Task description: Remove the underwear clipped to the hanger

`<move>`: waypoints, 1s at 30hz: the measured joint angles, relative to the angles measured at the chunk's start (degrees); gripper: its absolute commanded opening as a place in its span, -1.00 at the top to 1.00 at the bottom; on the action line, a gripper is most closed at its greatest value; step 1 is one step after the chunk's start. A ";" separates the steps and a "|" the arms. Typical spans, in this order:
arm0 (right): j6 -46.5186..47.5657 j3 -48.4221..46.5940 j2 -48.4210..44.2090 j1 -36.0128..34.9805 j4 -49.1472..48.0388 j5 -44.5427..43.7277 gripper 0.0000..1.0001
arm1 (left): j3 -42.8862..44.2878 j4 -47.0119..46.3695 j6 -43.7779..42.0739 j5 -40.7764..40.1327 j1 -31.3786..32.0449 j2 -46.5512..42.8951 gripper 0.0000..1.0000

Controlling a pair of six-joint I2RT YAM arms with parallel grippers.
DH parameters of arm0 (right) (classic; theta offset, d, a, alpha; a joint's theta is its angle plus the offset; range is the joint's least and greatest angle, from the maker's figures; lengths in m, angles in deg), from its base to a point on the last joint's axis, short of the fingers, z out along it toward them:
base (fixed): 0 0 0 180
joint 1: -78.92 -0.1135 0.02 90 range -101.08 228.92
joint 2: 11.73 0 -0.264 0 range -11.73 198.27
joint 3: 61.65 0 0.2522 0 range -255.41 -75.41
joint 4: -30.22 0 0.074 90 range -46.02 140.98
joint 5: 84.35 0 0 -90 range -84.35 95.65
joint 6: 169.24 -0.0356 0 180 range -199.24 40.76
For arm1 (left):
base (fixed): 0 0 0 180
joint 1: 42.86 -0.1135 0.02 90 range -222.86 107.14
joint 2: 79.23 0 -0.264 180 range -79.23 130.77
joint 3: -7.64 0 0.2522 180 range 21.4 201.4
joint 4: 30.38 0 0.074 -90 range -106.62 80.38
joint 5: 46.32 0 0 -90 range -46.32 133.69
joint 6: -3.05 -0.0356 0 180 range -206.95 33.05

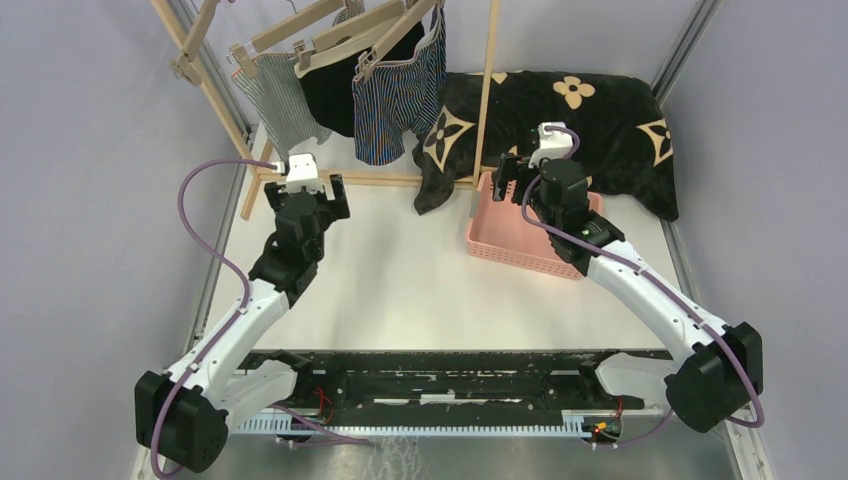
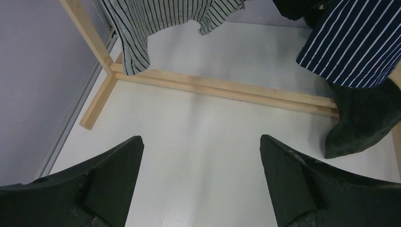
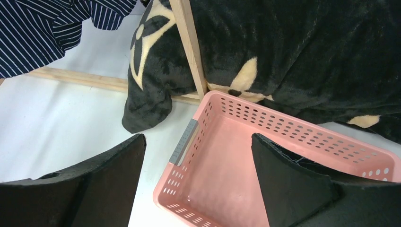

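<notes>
Your left pincer (image 2: 201, 139) is spread wide and empty, high over the worktop (image 2: 203, 123), just short of the rack's base rail (image 2: 227, 90). All three pairs hang clipped above it on wooden hangers (image 1: 283, 32): grey-white striped shorts (image 1: 283, 100) at far left, black shorts (image 1: 335, 85) with a beige waistband in the middle, navy striped shorts (image 1: 395, 100) on the right. I'd start with the grey-white pair, since it's nearest. Raise the arm, pinch a doubled fold at the leg hem, then pull straight down and steady so the clips let go without the hanger swinging. The fabric looks thin and limp, so a single layer will likely slip. Right of the rack post (image 1: 487, 90) the plush flower-patterned blanket (image 3: 307, 56) lies slumped; keep out of it. The pink basket (image 3: 227, 175) is rigid perforated plastic, probably the drop spot. Your right pincer (image 3: 197, 137) hovers over its corner, wide open and empty.
</notes>
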 measured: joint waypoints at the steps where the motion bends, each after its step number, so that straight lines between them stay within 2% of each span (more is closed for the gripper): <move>1: 0.04 0.07 -0.13 0.00 0.00 0.00 -0.82 | 0.31 0.22 0.00 0.00 0.00 0.00 -0.98; 9: 0.13 0.35 -1.11 0.00 0.00 -0.07 -0.82 | 2.43 2.51 0.00 3.54 0.02 -0.42 -0.98; 19: 0.37 0.74 -3.06 0.00 0.02 -0.55 -0.82 | 23.02 7.85 -1.16 16.59 0.42 3.85 -0.98; 27: 0.59 1.40 -4.76 0.00 0.00 -1.62 -0.82 | 26.58 13.73 -2.16 18.12 0.42 6.16 -0.99; 30: 0.59 1.42 -4.76 0.00 0.02 -1.60 -0.82 | 30.67 17.31 -2.56 19.63 0.42 7.76 -0.99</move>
